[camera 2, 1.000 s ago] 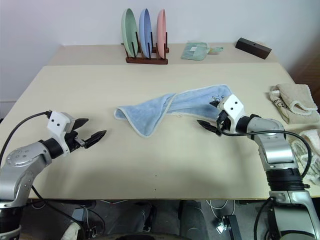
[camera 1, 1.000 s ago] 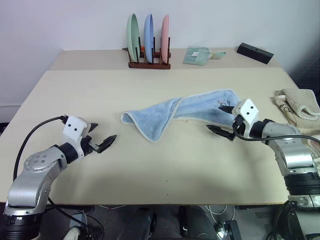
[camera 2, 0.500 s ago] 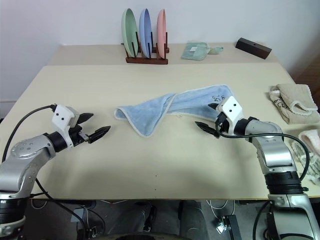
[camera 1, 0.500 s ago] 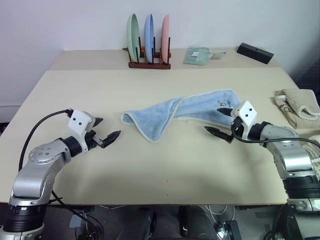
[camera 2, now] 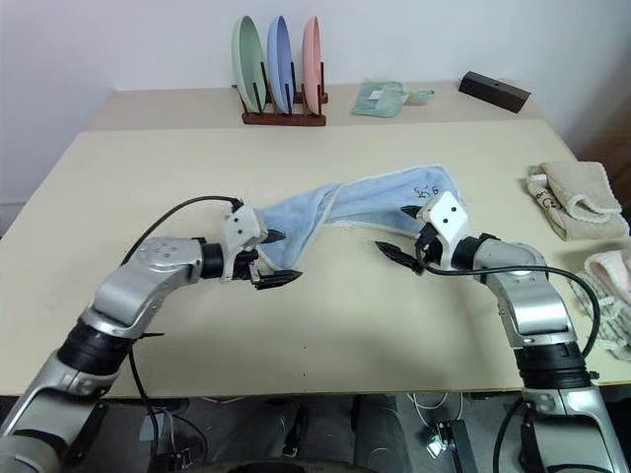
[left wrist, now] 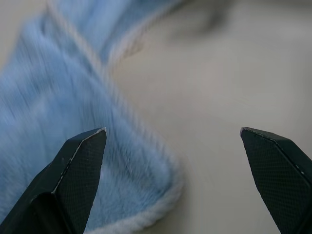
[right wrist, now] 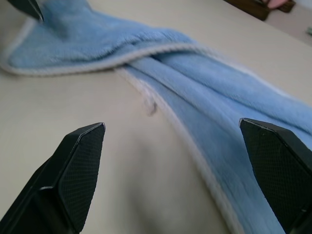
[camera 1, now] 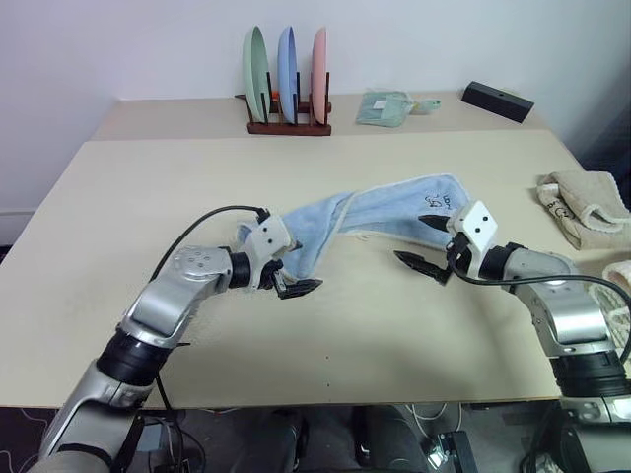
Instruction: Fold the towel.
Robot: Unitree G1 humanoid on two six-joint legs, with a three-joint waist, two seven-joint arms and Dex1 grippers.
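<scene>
Centre frame — towel [camera 1: 380, 212] crumpled on table [camera 1: 148, 197], left gripper [camera 1: 284, 279] at its lower-left corner, right gripper [camera 1: 422, 242] beside its right end — both jaws spread, empty.

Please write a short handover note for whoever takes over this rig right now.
Left gripper: open, holding nothing, at the towel's near-left corner.
Right gripper: open, holding nothing, by the towel's right end, beside its dark mark.
Towel: bunched and twisted across the middle of the table.
Done: no fold made yet.
Left: grasp the corners, spread the towel flat, fold it.
</scene>
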